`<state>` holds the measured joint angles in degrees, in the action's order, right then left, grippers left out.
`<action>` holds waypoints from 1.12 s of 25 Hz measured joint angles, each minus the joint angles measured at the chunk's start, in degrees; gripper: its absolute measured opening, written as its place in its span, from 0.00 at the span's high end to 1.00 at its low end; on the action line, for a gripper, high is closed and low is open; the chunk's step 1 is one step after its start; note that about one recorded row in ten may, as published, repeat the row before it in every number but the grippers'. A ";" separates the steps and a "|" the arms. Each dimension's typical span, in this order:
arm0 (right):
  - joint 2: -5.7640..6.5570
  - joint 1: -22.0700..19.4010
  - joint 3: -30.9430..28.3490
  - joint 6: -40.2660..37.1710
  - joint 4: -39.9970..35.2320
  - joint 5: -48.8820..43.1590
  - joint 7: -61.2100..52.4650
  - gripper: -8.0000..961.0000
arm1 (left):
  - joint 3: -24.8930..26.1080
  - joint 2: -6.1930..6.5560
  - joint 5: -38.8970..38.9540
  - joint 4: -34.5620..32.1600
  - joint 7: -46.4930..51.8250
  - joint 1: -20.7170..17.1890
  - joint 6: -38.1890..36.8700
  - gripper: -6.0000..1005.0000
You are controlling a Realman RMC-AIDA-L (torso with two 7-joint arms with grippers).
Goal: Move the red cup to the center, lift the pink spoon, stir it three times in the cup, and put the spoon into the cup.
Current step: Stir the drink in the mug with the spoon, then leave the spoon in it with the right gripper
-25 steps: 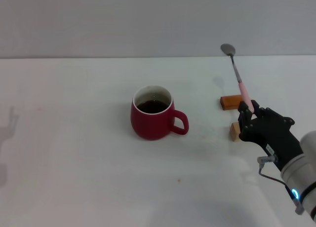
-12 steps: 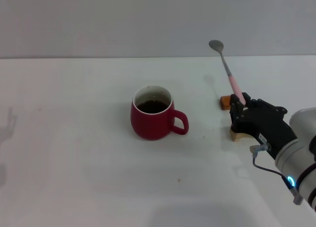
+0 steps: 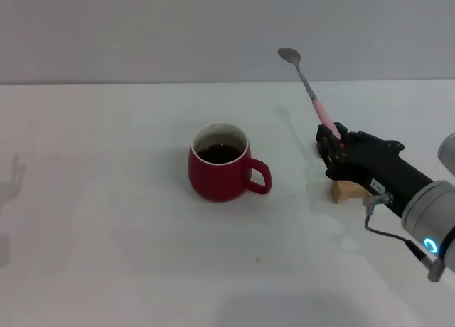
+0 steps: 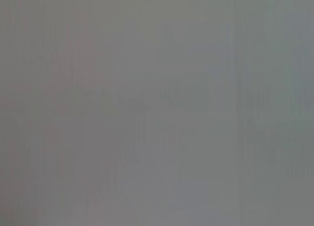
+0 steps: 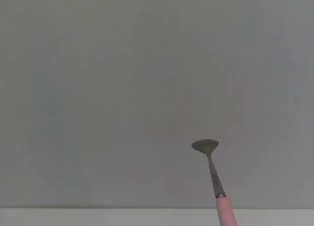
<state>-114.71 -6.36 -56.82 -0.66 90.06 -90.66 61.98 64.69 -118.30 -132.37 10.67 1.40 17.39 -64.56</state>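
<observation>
Head view shows the right gripper [image 3: 334, 143] clenched on the pink spoon [image 3: 307, 89], bowl tilted up over the table right of the red cup [image 3: 219, 172] at the center; I'd swing it left and tip the bowl down above the cup's rim.

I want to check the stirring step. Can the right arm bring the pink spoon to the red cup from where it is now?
Probably yes. The right gripper holds the pink spoon raised, and only bare table lies between it and the red cup, whose mouth is open.
</observation>
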 joint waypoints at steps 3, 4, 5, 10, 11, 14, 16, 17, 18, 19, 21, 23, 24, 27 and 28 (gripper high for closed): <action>-0.64 0.08 -1.90 1.66 -0.44 -1.47 -0.04 0.83 | 0.00 0.00 0.00 0.06 0.00 0.13 0.04 0.19; -1.09 0.18 -2.42 1.69 -0.87 -2.60 -0.04 0.83 | 0.00 0.00 0.01 0.06 0.00 0.17 0.08 0.19; -1.68 0.26 -2.94 1.59 -1.30 -3.83 -0.03 0.83 | 0.00 0.00 0.00 0.07 0.00 0.22 0.14 0.19; -4.34 1.13 -4.77 -0.76 -3.23 -11.38 0.32 0.83 | 0.00 -0.11 0.00 0.20 0.00 0.24 0.32 0.19; -4.30 1.69 -4.23 -2.73 -3.50 -12.03 0.39 0.83 | 0.00 -0.11 0.00 0.20 0.00 0.24 0.34 0.19; -4.24 3.63 -2.73 -8.56 -4.87 -14.58 0.51 0.83 | 0.00 -0.13 0.01 0.05 0.00 0.23 0.40 0.19; -4.23 5.50 -1.93 -12.20 -6.43 -16.08 0.52 0.83 | 0.00 -0.14 0.00 0.10 0.00 0.19 0.43 0.19; -4.21 6.53 -1.43 -14.17 -7.37 -16.46 0.52 0.83 | 0.00 -0.14 0.01 0.15 0.00 0.16 0.46 0.19; -4.22 7.54 -0.80 -15.84 -8.19 -16.63 0.52 0.83 | 0.00 -0.16 -0.01 0.22 0.00 0.15 0.48 0.19; -4.18 8.76 0.29 -18.42 -9.23 -16.80 0.51 0.83 | 0.00 -0.19 0.01 0.24 0.00 0.12 0.49 0.19; -4.10 11.10 2.80 -23.26 -11.07 -17.06 0.32 0.83 | 0.00 -0.24 0.00 0.26 0.00 0.08 0.49 0.19; -4.06 12.94 4.67 -26.86 -12.43 -17.43 0.24 0.83 | 0.00 -0.28 0.00 0.27 0.00 -0.01 0.52 0.19; -4.08 13.93 5.49 -28.44 -13.17 -17.81 0.11 0.83 | 0.00 -0.31 0.00 0.28 0.00 -0.05 0.54 0.19; -4.20 16.88 8.57 -33.60 -15.89 -19.30 -1.36 0.83 | 0.00 -0.33 0.01 0.28 0.00 -0.16 0.57 0.19; -4.20 17.92 9.78 -35.60 -16.94 -19.84 -2.29 0.83 | 0.00 -0.34 0.00 0.28 0.00 -0.19 0.60 0.19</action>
<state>-118.92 11.56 -47.04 -36.26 73.12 -110.50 59.69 64.69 -118.64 -132.37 10.96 1.41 17.20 -63.95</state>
